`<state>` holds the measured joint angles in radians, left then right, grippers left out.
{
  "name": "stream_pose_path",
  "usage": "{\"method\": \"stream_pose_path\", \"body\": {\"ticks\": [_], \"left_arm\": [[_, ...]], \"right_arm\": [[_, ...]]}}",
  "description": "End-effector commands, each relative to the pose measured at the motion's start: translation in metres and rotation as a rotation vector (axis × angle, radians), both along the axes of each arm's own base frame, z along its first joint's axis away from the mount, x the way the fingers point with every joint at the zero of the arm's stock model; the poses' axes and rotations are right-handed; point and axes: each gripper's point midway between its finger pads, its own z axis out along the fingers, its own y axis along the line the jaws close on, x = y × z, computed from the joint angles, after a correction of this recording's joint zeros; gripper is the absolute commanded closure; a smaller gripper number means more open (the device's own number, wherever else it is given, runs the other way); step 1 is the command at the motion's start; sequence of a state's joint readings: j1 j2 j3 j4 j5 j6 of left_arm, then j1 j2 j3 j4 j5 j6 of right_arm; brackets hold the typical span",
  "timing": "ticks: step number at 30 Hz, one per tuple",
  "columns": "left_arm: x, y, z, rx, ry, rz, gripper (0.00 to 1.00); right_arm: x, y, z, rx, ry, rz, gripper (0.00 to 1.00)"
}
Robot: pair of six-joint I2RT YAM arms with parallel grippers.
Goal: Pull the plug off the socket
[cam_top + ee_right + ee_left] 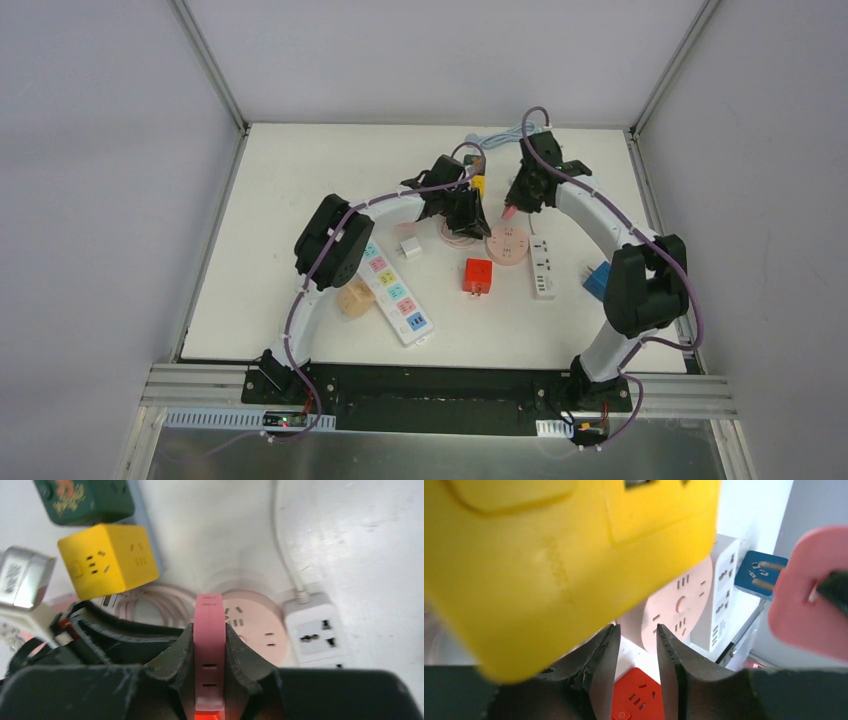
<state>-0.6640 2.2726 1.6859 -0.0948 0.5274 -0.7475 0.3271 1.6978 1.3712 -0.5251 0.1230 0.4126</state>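
My right gripper (516, 203) is shut on a flat pink plug (208, 630), held on edge between both fingers (237, 647) above the round pink socket (508, 245). The plug also shows at the right of the left wrist view (809, 595), apart from the yellow cube socket (549, 560). That yellow cube (478, 183) sits just behind my left gripper (468, 212). In the left wrist view the left gripper (636, 627) has a narrow gap between its jaws with nothing in it.
A long white strip with coloured outlets (396, 293), a red cube socket (477, 276), a white strip (543, 268), a blue adapter (598, 281), a small white adapter (410, 247) and a beige cube (354, 298) lie nearby. A green socket (85, 500) and coiled pink cable (165, 600) lie behind.
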Motion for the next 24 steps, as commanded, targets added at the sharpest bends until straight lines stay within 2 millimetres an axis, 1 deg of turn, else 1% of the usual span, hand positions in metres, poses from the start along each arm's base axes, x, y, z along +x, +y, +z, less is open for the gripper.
{"method": "stream_pose_path", "body": {"ticks": [1, 3, 7, 12, 13, 15, 18, 21, 24], "left_arm": [[0.017, 0.006, 0.078, -0.126, -0.089, -0.01, 0.63], [0.021, 0.013, 0.085, -0.129, -0.091, -0.001, 0.62], [0.034, 0.037, 0.097, -0.115, -0.108, 0.041, 0.6], [0.047, 0.069, 0.108, -0.061, -0.156, 0.085, 0.58], [0.05, 0.075, 0.11, -0.048, -0.166, 0.091, 0.58], [0.055, 0.087, 0.113, -0.019, -0.183, 0.105, 0.57], [0.061, 0.103, 0.114, 0.024, -0.193, 0.13, 0.53], [0.07, 0.118, 0.114, 0.053, -0.2, 0.166, 0.49], [0.08, 0.128, 0.115, 0.076, -0.205, 0.192, 0.46]], "right_arm": [[0.012, -0.044, 0.037, 0.04, -0.135, -0.147, 1.0], [0.013, -0.064, 0.029, 0.06, -0.122, -0.206, 1.0], [0.015, -0.094, 0.004, 0.099, -0.07, -0.3, 0.83], [0.028, -0.141, -0.033, 0.071, -0.009, -0.394, 0.76], [0.03, -0.147, -0.039, 0.082, 0.006, -0.406, 0.74], [0.032, -0.155, -0.05, 0.089, 0.022, -0.421, 0.68], [0.032, -0.163, -0.062, 0.079, 0.032, -0.441, 0.49], [0.032, -0.17, -0.067, 0.054, 0.038, -0.467, 0.3], [0.035, -0.175, -0.062, 0.034, 0.021, -0.481, 0.24]]}}
